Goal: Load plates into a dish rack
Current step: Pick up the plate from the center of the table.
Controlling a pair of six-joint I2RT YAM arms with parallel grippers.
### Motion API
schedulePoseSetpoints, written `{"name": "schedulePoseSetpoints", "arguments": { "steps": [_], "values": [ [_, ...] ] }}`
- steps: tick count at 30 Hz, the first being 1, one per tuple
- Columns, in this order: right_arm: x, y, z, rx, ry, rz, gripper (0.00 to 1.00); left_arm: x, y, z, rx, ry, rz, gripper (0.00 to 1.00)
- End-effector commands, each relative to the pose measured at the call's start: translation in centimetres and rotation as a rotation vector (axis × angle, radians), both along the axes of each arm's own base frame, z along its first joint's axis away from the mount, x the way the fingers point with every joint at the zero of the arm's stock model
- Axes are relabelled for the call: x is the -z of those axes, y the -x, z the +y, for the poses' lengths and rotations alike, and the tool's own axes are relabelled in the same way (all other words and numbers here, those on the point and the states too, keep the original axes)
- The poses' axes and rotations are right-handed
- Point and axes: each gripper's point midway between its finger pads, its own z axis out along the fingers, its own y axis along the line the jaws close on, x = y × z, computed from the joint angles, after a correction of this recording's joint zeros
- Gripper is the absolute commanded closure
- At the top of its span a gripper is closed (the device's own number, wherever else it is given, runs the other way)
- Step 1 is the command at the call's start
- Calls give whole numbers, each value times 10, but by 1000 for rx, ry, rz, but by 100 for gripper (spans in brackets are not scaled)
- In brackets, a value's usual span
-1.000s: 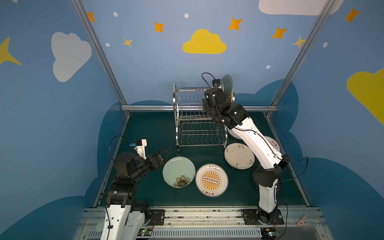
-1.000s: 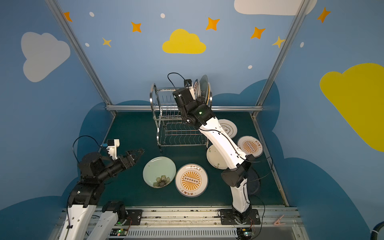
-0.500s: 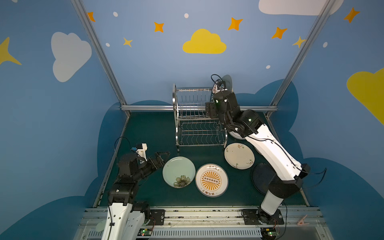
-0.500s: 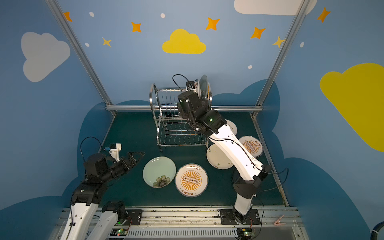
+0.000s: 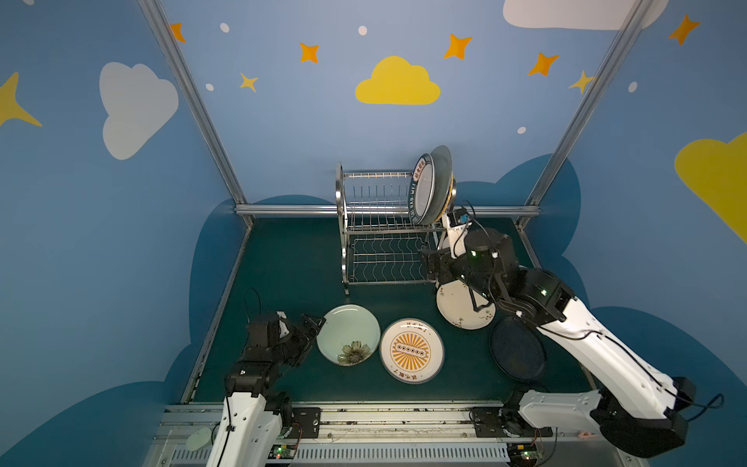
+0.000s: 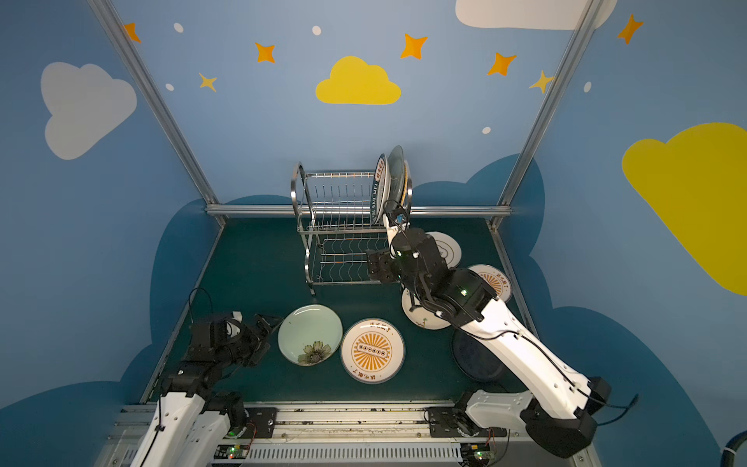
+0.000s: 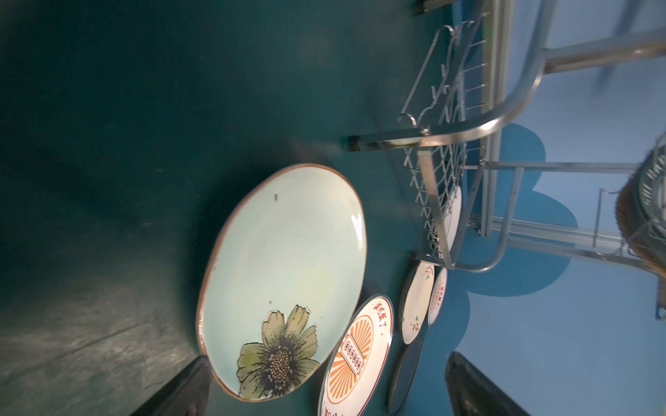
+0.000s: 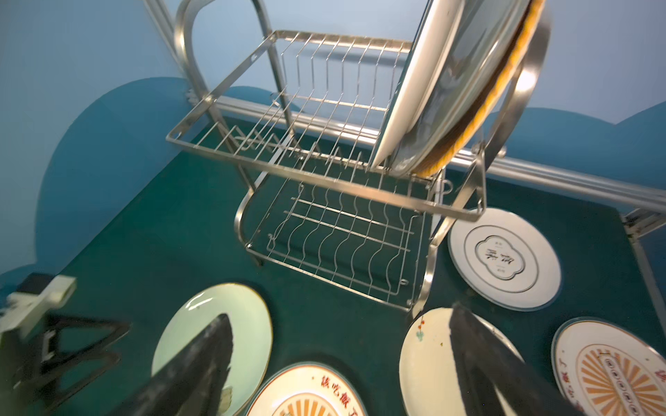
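Plates (image 5: 348, 333) round, glossy; rack (image 5: 384, 232) shiny wire

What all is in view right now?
dish rack: one, shiny steel, back of the mat
racked plates: three, white lettered-rim, grey-green, woven orange, on edge at the upper tier's right end
flower plate: one, pale green, front left
sunburst plates: two, white and orange, front centre and far right
sprigged plate: one, cream, under the right arm
navy plate: one, dark, front right
emblem plate: one, white, right of the rack
mat: one, dark green, tabletop
oval lump: one, pale, front rail
left tool: one, black, open, at the flower plate's rim
right tool: one, black, open, empty, before the lower tier
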Motion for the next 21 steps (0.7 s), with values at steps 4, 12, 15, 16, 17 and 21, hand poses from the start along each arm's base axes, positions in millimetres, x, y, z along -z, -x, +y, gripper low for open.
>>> {"name": "schedulePoseSetpoints", "arguments": {
  "steps": [4,12,15,16,17,21],
  "values": [
    [14,29,1,-96,-108,51,8,26,-3,3,-43,-44,56,6],
    [61,41,-2,-104,-118,142,8,57,0,-2,-32,-59,92,24],
    [76,44,1,-114,-120,167,8,60,0,0,-31,-78,100,32],
    [81,44,1,-113,-119,180,8,61,-1,-1,-28,-79,101,34],
    [85,44,3,-116,-118,190,8,63,-1,-2,-23,-80,106,37],
    [103,46,8,-127,-124,232,8,68,-4,-5,-1,-76,117,47]
  ]
}}
